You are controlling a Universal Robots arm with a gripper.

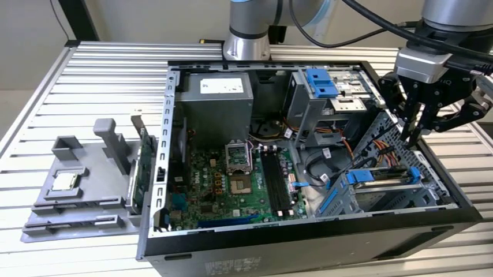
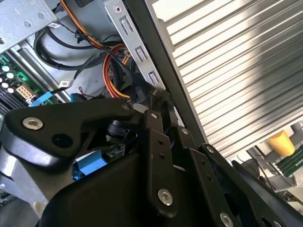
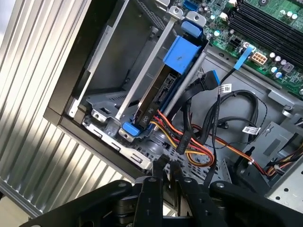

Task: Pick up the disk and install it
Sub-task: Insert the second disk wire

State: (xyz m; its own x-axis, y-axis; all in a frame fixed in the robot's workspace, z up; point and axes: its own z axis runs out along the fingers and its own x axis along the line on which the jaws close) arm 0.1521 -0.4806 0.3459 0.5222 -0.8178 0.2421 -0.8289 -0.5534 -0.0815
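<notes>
The disk (image 1: pixel 383 175) sits in the lower drive cage at the exterior view's right of the open computer case, a blue rail on each side of it. In the first wrist view the disk (image 3: pixel 158 97) stands edge-on in that cage, with its connector end and a blue tab towards the camera. My gripper (image 1: pixel 417 137) hangs above and just behind the cage, near the case's side wall. Its fingertips (image 3: pixel 160 164) are close together with nothing between them, so it is shut and apart from the disk.
Orange, red and black cables (image 3: pixel 191 144) run beside the cage below the gripper. A grey power-supply box (image 1: pixel 216 95), the green motherboard (image 1: pixel 239 179) and an upper blue drive bay (image 1: pixel 322 83) fill the case. A grey fixture (image 1: pixel 85 202) holding a small chip (image 1: pixel 66 180) lies on the slatted table (image 1: pixel 100 69).
</notes>
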